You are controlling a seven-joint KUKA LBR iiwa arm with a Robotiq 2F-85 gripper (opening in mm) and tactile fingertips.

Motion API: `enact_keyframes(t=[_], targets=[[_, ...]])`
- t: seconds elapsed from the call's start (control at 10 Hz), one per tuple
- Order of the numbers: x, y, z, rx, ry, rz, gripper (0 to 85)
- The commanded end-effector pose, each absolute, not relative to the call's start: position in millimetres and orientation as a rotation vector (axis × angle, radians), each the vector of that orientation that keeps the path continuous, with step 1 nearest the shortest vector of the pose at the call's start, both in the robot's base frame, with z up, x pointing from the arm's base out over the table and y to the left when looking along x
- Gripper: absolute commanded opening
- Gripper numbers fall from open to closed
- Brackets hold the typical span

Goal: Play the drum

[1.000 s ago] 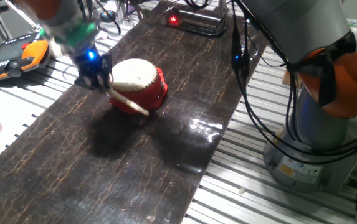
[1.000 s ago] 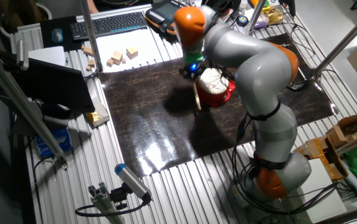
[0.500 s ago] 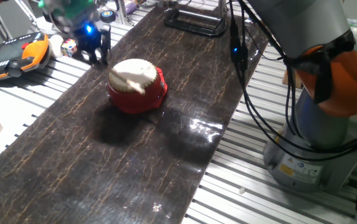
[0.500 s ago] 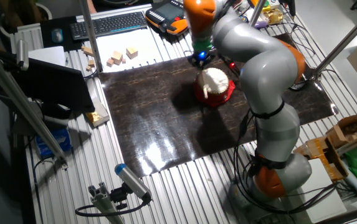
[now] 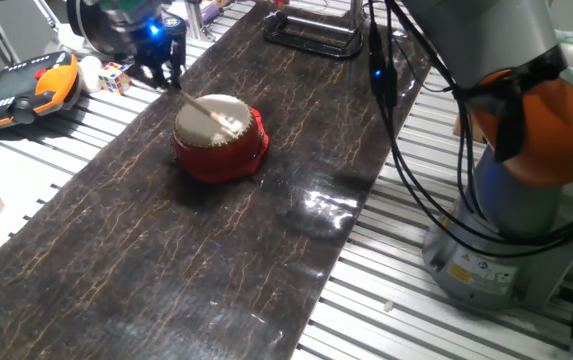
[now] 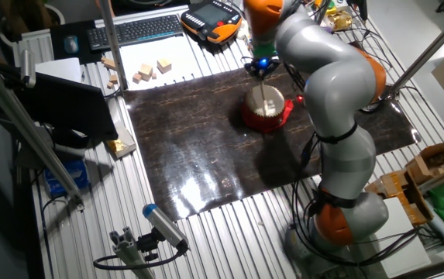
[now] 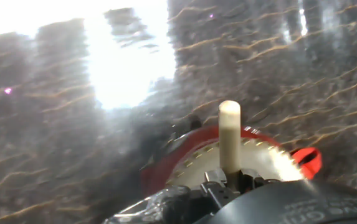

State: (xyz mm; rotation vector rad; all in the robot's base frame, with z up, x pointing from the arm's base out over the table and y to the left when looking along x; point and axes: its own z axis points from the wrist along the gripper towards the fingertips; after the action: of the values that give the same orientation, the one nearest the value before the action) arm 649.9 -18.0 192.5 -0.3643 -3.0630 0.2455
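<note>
On the dark marbled mat covering the slatted desk (image 5: pixel 526 330) sits the small red drum with its cream skin (image 5: pixel 218 138). I have the fingers (image 5: pixel 162 72) clamped on a pale wooden stick (image 5: pixel 210 111), just behind the drum, its tip resting on or just above the skin. I judge a beat is landing; further strokes likely remain.
</note>
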Motion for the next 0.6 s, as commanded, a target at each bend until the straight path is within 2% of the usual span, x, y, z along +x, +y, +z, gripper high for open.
enact_keyframes(t=[0.0, 0.5], targets=[[649.2, -35.9, 193.0, -0.371, -3.058, 0.246, 6.7], [647.8, -35.0, 195.0, -0.36, -3.032, 0.173, 5.3]])
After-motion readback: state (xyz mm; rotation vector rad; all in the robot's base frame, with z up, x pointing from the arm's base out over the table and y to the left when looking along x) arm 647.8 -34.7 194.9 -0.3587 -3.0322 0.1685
